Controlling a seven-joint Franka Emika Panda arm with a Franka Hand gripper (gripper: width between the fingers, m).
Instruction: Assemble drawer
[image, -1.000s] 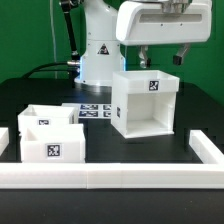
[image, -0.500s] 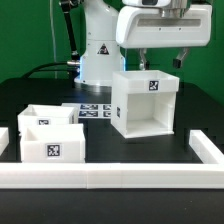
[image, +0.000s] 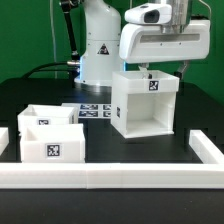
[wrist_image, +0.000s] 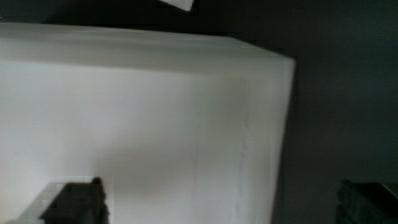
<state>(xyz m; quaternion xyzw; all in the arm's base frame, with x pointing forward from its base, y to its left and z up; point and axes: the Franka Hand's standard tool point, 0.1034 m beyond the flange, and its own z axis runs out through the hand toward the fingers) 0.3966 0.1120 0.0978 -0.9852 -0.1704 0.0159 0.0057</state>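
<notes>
Presently the gripper (image: 166, 70) is held just above the housing (image: 145, 108), its fingers (wrist_image: 75, 203) spread wide and nothing gripped. For a sound grasp, the jaws would best be centred across the housing's right wall, so that both its sides are cleared before anything is lowered or closed. The two trays (image: 48, 135) are seen apart from the housing, toward the exterior view's left, not yet inserted.

The exterior view is bright and even, lit from overhead; the white drawer housing (image: 135, 100) stands out sharply against the black desk (image: 100, 140), its open inside softly shaded. The wrist view is dimmer and blurred: the housing's face is grey and grainy, the fingers (wrist_image: 75, 200) of the end effector (wrist_image: 219, 203) dark unfocused smudges.
</notes>
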